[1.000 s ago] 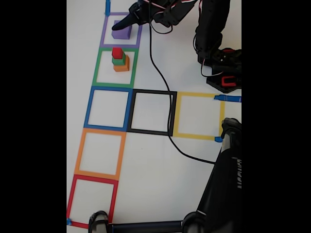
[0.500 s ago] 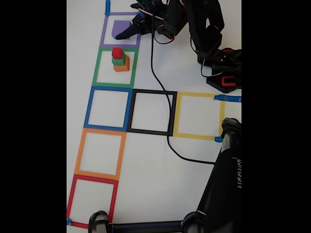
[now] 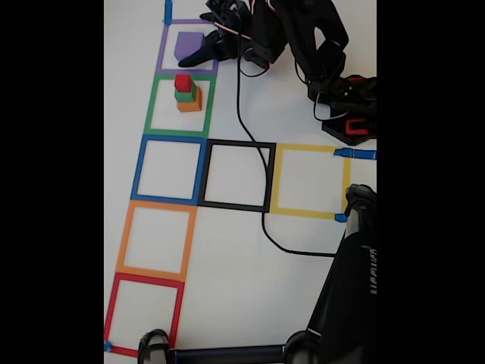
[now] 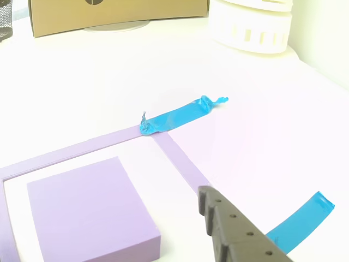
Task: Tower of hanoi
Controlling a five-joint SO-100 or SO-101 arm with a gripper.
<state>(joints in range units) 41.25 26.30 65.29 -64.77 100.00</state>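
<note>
- Here, nearest in the fixed view, a black stand [image 3: 345,303] rises from the bottom edge over the white counter [image 3: 250,288].
- Taped square outlines run up the left side: red [image 3: 144,312], then orange [image 3: 155,240], then blue [image 3: 170,169], with a black one [image 3: 237,176] and a yellow one [image 3: 309,181] to the blue one's right.
- A black cable [image 3: 254,144] trails from the arm down across the black outline and curls off to the right.
- Farther up, inside the green outline [image 3: 180,106], three cubes are stacked: orange cube [image 3: 190,99] at the bottom, green cube [image 3: 186,93] on it, red cube [image 3: 183,82] on top (the stack sits toward the upper middle of its square).
- Beyond that, the purple cube [image 3: 188,45] rests on the counter inside the purple outline [image 3: 166,53], alone and apart from the stack.
- The tool [image 3: 203,54] reaches in from the right, its dark fingers spread, one tip just in front of the purple cube and the other behind it.
- In the other view, the purple cube [image 4: 90,210] lies flat within the purple outline [image 4: 174,153], and one grey toothed finger [image 4: 234,232] sits just right of it, not touching.
- Past the outline's corner lie strips of blue tape [image 4: 177,115], and farthest back a cardboard box [image 4: 117,13] and a white ring [image 4: 251,24].
</note>
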